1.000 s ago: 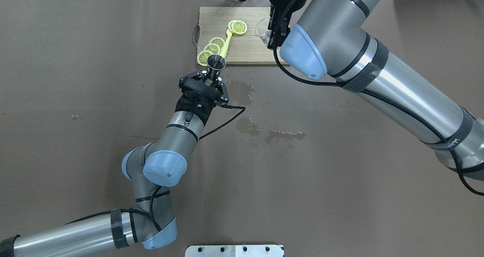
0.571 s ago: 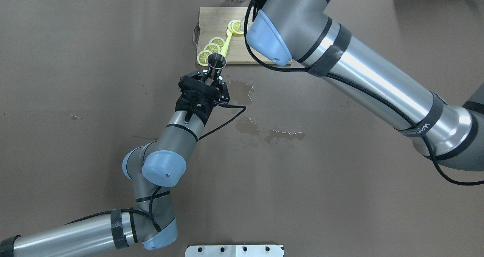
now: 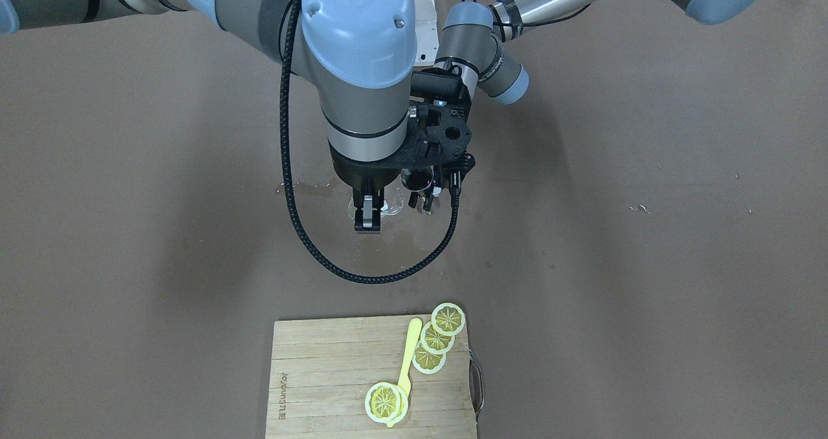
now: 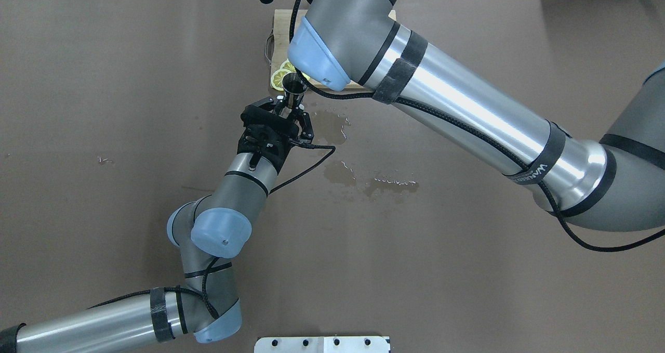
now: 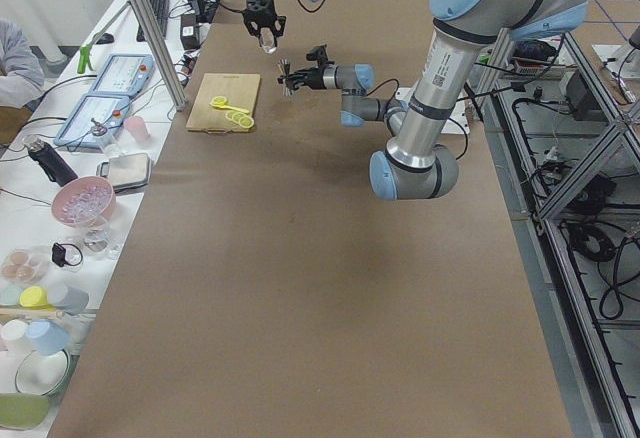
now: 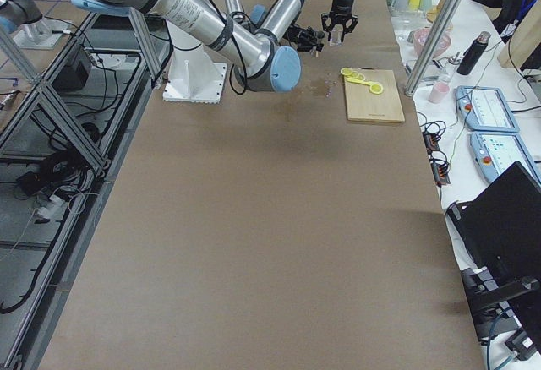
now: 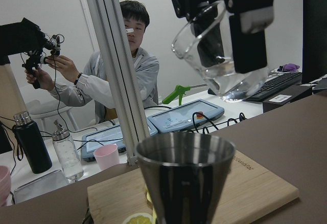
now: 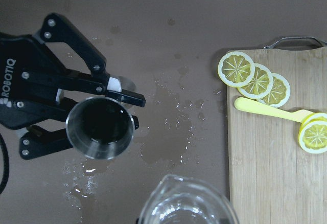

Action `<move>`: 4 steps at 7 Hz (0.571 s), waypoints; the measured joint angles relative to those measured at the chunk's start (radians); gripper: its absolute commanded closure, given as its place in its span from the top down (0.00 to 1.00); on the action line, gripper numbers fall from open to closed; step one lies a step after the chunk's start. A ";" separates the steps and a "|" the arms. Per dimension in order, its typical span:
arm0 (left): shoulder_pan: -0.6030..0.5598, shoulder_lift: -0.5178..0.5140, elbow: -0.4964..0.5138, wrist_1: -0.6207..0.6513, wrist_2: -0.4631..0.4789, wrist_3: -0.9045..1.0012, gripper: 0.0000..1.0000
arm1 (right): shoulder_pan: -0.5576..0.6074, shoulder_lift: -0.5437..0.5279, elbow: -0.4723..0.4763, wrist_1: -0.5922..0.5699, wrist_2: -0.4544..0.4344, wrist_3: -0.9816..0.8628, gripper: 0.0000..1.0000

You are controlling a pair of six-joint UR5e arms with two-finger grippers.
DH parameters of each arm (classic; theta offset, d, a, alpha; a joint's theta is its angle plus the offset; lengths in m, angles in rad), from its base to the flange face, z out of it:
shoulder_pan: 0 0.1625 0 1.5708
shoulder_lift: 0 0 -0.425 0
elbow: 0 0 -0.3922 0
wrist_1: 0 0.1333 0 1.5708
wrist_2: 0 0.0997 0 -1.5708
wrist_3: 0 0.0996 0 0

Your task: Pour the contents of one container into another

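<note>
- Clearly polished, the steel jigger (image 7: 186, 178) is an hourglass of two cones, standing upright with a dark, round mouth.
- Fingers of the left gripper (image 4: 289, 106) pinch its narrow waist, holding it above the matte brown table (image 4: 104, 212), just short of the cutting board (image 3: 310, 374).
- One glass tumbler (image 7: 225, 83), clear and glinting, hangs tilted above and just beyond the jigger's rim, apart from it, with a little water pooled low inside.
- Black fingers of the right gripper (image 7: 227, 55) press on the tumbler's walls from both sides.
- Since 1.0 s ago the tumbler has come from over the board's far side to beside the jigger, and the right arm (image 4: 441, 98) has swung across, now hiding most of the board from overhead; the jigger has barely shifted.
- Counted: one jigger, one tumbler, one striped bamboo board with a metal handle, five round lemon slices (image 3: 436, 337), one yellow spoon (image 3: 407, 355).
- Several shiny wet patches (image 4: 384, 184) lie on the table.
</note>
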 measured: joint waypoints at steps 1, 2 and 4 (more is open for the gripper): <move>0.000 0.007 0.002 -0.001 0.000 -0.002 0.00 | -0.004 0.011 -0.003 -0.021 -0.002 -0.002 0.00; 0.001 0.014 0.004 -0.005 0.001 -0.002 0.00 | -0.007 0.016 -0.001 -0.045 -0.003 -0.003 0.00; 0.001 0.026 0.007 -0.038 0.001 0.000 0.00 | -0.011 0.025 0.012 -0.098 0.003 -0.003 0.00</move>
